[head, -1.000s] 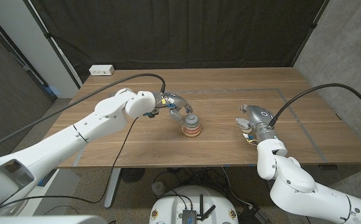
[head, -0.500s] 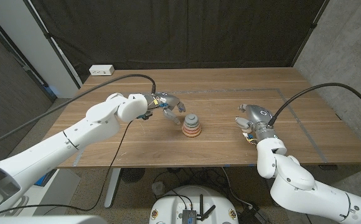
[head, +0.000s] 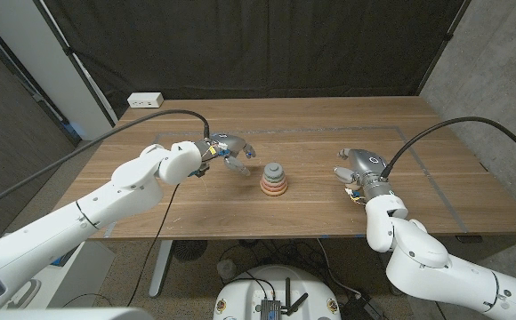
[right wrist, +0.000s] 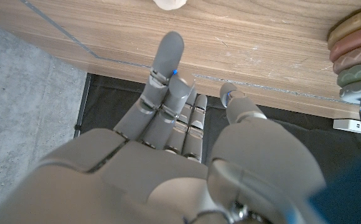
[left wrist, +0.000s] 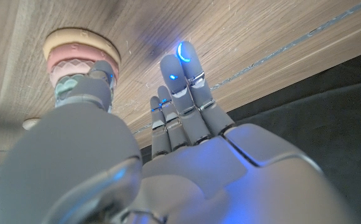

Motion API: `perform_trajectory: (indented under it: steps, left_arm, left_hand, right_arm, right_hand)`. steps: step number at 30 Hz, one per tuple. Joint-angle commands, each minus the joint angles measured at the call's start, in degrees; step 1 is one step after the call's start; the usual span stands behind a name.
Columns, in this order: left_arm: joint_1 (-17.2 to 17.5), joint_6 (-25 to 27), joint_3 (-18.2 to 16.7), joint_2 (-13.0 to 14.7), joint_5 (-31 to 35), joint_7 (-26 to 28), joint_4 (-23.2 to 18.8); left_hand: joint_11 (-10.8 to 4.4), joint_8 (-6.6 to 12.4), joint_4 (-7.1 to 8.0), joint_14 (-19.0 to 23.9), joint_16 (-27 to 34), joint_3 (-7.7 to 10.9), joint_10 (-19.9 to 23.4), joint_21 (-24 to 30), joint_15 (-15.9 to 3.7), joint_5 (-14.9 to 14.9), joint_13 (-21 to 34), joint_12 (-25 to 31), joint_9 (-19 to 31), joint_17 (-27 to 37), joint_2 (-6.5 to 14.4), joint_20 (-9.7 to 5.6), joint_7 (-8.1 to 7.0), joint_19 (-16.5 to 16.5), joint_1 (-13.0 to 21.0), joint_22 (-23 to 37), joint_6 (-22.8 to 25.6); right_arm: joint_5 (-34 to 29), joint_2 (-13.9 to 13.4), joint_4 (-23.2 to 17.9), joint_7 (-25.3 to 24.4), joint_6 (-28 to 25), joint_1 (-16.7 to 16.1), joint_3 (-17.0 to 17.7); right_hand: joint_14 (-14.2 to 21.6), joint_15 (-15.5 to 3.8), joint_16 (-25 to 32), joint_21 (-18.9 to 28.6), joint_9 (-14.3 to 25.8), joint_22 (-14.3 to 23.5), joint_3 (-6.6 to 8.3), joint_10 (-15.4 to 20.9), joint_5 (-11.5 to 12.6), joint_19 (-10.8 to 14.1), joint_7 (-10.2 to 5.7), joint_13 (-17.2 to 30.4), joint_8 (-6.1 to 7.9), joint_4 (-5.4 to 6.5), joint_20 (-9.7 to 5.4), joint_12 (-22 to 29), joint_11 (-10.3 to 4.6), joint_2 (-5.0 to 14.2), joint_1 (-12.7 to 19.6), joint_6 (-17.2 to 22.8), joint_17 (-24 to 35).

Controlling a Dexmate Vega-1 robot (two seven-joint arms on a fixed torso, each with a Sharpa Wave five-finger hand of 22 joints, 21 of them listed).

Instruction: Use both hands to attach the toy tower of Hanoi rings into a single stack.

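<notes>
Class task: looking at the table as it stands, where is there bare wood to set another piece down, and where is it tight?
Bare wood lies between the ring stack and the right robot hand, and along the far edge up to the white power strip. It is tightest between the left robot hand and the stack.

A white power strip [head: 145, 100] is seen on the wooden table's [head: 329, 120] far left corner, before a black curtain [head: 267, 44].

Wooden table [head: 436, 169], seemingly dark curtain [head: 267, 44] behind.
</notes>
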Motion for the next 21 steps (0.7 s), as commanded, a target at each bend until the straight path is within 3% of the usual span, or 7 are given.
perform_trajectory:
  steps: [1,16,21]
  left_arm:
    - [4.8,5.5,-2.1,1.7,-1.3,5.2,-2.3]
    - [12.0,11.0,-6.1,3.0,-6.3,14.4,-4.7]
    - [13.2,14.3,-4.5,3.1,-2.8,17.8,-5.7]
  left_hand:
    - [-0.24,0.13,-0.23,0.6,0.4,0.57,0.6,0.0,-5.52,0.3,-0.1,-0.1,0.1,0.1,0.5,-6.76,-0.23,0.6,0.9,0.1,0.4]
    - [-0.35,0.05,-0.23,0.7,0.2,1.10,1.6,0.1,-5.52,0.6,-0.4,-0.1,0.2,-0.3,0.9,-6.67,-0.45,0.3,1.9,0.2,1.2]
    - [-0.61,0.16,-0.17,0.8,0.2,1.21,2.1,0.2,-5.52,0.7,-0.4,0.0,0.2,-0.2,1.0,-6.53,-0.46,0.4,2.0,0.3,1.8]
  right_arm:
    - [0.6,0.0,0.7,0.6,1.4,-0.1,0.7]
    - [0.8,-0.5,0.5,0.1,2.3,-1.2,2.4]
    - [1.2,-0.9,0.6,0.1,3.2,-1.7,3.2]
  right_hand:
    - [0.1,-1.43,0.2,0.1,0.3,0.1,0.48,0.3,0.2,0.2,0.16,0.0,0.18,-0.03,-2.16,0.4,0.01,-0.50,-0.1,-0.1,0.1]
    - [0.1,-1.43,0.3,0.1,0.4,0.1,0.54,1.5,0.1,0.1,-0.12,0.4,0.19,0.01,-2.16,1.1,-0.46,-0.59,-0.2,-0.1,0.1]
    - [0.2,-1.43,0.3,0.1,0.4,0.2,0.55,1.7,0.1,0.1,-0.18,0.5,0.30,0.02,-2.16,1.2,-0.46,-0.61,-0.3,0.2,0.2]
